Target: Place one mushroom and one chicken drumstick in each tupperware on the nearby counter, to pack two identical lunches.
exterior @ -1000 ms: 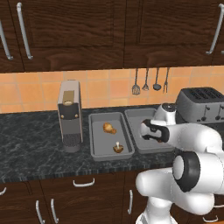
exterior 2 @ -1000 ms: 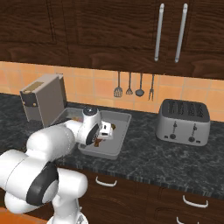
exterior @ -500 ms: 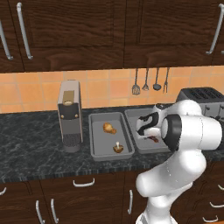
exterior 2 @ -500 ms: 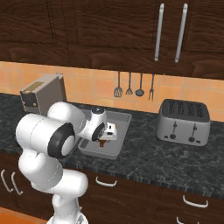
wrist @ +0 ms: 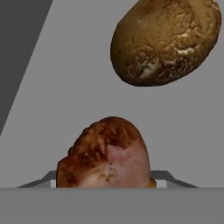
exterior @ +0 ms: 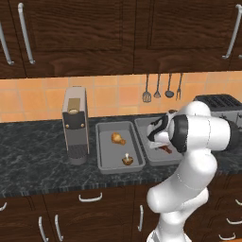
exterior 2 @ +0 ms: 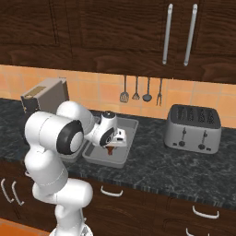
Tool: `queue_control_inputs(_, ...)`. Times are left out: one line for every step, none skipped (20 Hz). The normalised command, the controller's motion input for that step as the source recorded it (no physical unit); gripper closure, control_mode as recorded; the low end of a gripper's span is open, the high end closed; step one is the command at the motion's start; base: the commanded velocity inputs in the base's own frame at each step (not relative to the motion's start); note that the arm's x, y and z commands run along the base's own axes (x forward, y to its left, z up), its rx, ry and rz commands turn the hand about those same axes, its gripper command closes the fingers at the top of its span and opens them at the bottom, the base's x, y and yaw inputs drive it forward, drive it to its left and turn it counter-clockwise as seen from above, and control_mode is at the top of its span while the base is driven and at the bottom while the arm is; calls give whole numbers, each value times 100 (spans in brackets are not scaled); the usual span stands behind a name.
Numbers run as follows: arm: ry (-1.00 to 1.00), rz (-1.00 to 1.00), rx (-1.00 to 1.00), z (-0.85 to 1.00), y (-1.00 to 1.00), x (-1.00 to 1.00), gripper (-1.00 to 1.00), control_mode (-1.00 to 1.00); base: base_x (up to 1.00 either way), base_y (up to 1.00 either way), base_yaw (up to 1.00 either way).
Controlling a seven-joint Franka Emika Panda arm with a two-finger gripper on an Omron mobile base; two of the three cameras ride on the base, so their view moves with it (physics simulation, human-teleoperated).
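Two grey tupperware trays lie side by side on the speckled counter (exterior: 38, 165). The left tupperware (exterior: 101, 142) holds a chicken drumstick (exterior: 118, 138) and a mushroom (exterior: 126, 159). Low over the right tupperware (exterior: 142, 124) (exterior 2: 131, 124), my gripper (exterior: 160, 145) (exterior 2: 113, 145) points down, shut on a second chicken drumstick (exterior: 166, 150) (exterior 2: 109, 152) (wrist: 107, 155). In the hand view, a brown mushroom cap (wrist: 166, 41) rests on that tray's grey floor (wrist: 65, 87), just beyond the held drumstick. My arm hides much of the right tupperware.
A grey coffee machine (exterior: 75, 125) stands left of the trays. A grey toaster (exterior 2: 192, 129) (exterior: 220, 101) sits to the right. Kitchen utensils (exterior: 160, 87) hang on the tiled wall behind. Dark cabinets hang overhead.
My elbow has swung up and across above the right tupperware. The hand has stayed over that tray with the drumstick and sunk a little lower.
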Motion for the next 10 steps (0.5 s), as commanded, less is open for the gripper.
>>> queue_control_inputs(-5,0,0,0,0,-3,-100,-100,0,0,0)
queue_control_inputs(-7,0,0,0,0,-11,-100,-100,0,0,0)
queue_control_inputs(-8,0,0,4,0,-17,-100,-100,0,0,0)
queue_control_inputs(-7,0,0,20,12,-26,-100,-100,0,0,0)
queue_control_inputs(-3,0,0,25,4,-26,-100,-100,0,0,0)
queue_control_inputs(-4,0,0,28,0,-36,-100,-100,0,0,0)
queue_control_inputs(-3,0,0,19,0,-32,-100,-100,0,0,0)
queue_control_inputs(-4,-1,0,24,0,-39,-100,-100,0,0,0)
queue_control_inputs(-3,0,0,27,0,-35,-100,-100,0,0,0)
queue_control_inputs(-7,0,0,42,0,-49,-100,-100,0,0,0)
